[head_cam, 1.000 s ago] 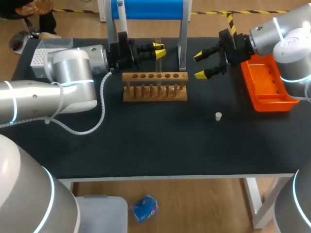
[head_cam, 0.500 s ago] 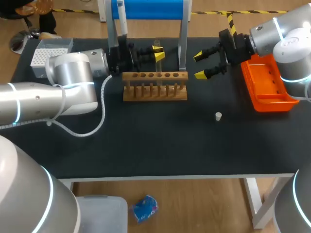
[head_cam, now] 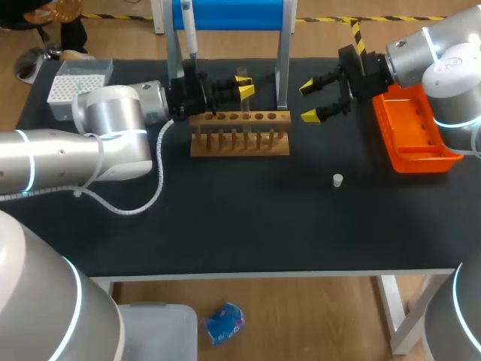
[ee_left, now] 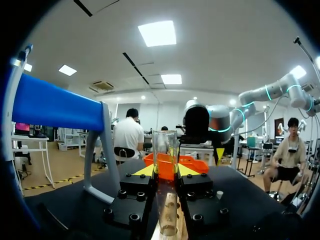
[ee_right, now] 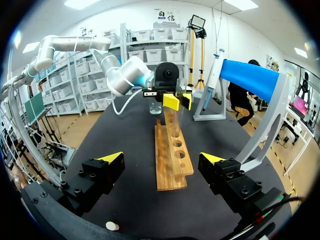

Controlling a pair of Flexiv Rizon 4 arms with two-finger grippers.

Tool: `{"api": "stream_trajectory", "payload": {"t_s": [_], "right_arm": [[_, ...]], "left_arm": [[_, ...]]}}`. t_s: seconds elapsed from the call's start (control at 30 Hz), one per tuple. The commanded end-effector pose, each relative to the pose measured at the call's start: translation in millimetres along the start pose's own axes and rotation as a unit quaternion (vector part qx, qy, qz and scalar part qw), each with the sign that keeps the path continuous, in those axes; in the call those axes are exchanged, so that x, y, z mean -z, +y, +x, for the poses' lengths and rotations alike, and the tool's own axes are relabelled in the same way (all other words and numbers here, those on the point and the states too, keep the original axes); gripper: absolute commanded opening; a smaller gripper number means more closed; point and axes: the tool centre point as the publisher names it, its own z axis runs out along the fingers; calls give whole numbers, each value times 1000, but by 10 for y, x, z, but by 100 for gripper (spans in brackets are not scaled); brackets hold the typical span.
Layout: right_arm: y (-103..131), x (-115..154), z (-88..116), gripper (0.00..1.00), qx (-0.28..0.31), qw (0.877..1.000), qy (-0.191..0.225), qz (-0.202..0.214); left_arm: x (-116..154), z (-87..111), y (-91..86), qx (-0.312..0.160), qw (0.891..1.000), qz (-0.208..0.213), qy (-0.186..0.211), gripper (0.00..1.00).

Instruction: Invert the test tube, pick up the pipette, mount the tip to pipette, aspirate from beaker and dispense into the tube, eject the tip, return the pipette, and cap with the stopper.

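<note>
My left gripper [head_cam: 244,91] is shut on a clear glass test tube [head_cam: 243,101], held upright in the wooden rack [head_cam: 239,143]. In the left wrist view the tube [ee_left: 165,150] stands between the yellow fingertips [ee_left: 144,170], open rim up, its lower end in the rack [ee_left: 169,222]. My right gripper [head_cam: 318,101] hangs open and empty to the right of the rack; its wrist view looks along the rack [ee_right: 172,155] at my left gripper [ee_right: 177,101]. The pipette [head_cam: 189,30] hangs on the blue stand. A white stopper [head_cam: 338,180] lies on the mat.
An orange tray [head_cam: 415,139] sits at the right edge under my right arm. A tip box [head_cam: 75,81] stands at the back left. The blue stand [head_cam: 233,15] rises behind the rack. A small beaker [ee_right: 155,107] stands beyond the rack, beside my left gripper.
My left gripper has lowered the tube a little into the rack, and its arm has shifted slightly. The right arm has stayed still.
</note>
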Motion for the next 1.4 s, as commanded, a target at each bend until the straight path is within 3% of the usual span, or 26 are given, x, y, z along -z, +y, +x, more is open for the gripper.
{"api": "stream_trajectory", "payload": {"t_s": [0.03,0.4,0.43,0.47,0.5,0.53,0.9,1.23,1.4], "right_arm": [[-4,0,0,100,1,1000,0,0],[-4,0,0,100,1,1000,0,0],[-4,0,0,100,1,1000,0,0],[-4,0,0,100,1,1000,0,0],[-4,0,0,100,1,1000,0,0],[-4,0,0,100,1,1000,0,0],[-4,0,0,100,1,1000,0,0],[-4,0,0,100,1,1000,0,0],[-4,0,0,100,1,1000,0,0]], "left_arm": [[-7,-24,20,2,1000,-5,3,0],[19,-14,81,-1,1000,-31,-2,0],[21,-10,78,-2,1000,-30,-2,27],[24,-5,71,-2,999,-33,-4,44],[28,0,60,-2,999,-33,-4,86],[32,6,44,-3,999,-33,-4,100],[144,100,-274,-18,998,-57,-14,100],[546,295,-768,-26,980,-194,-43,100],[878,413,-955,-23,970,-232,-65,100]]}}
